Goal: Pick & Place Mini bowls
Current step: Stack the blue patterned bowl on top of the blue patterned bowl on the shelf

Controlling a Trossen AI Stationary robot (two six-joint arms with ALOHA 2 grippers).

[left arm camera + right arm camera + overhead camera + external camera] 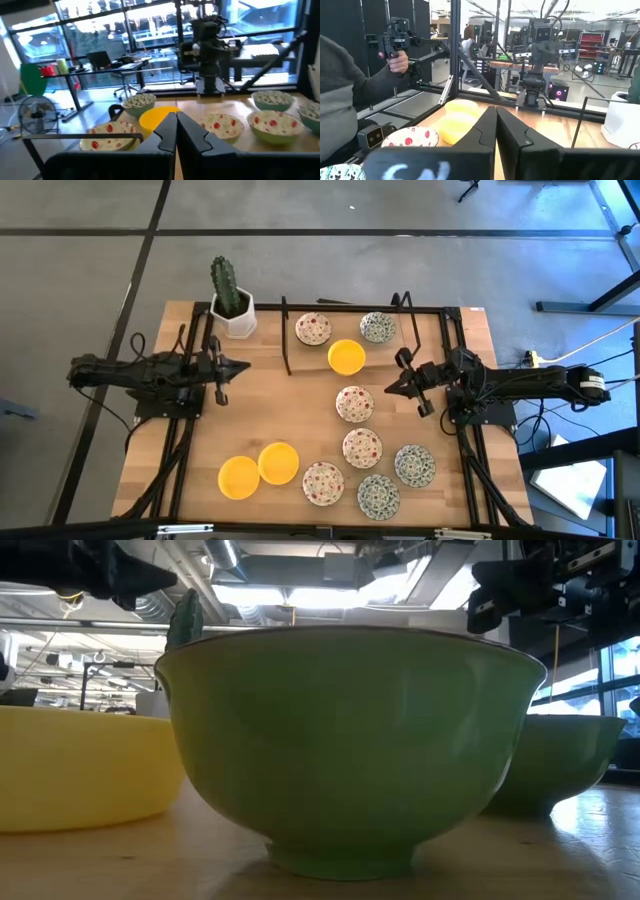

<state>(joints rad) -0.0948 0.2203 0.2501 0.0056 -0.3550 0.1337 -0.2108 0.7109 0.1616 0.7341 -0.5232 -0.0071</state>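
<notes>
Ten mini bowls [354,403] crowd the table's right; both arms' jaws together, empty.

yellow bowls [258,470], red-speckled bowls [355,404], green-patterned bowls [414,465]

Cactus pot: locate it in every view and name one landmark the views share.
High view: cactus pot at the table's top-left corner.
Low view: probably the green tip behind the nearest bowl; the pot itself is hidden.
Left wrist view: not in it.
Right wrist view: at the right edge.
Landmark: the left arm, near the pot in the high view and mid-picture in the right wrist view.
</notes>
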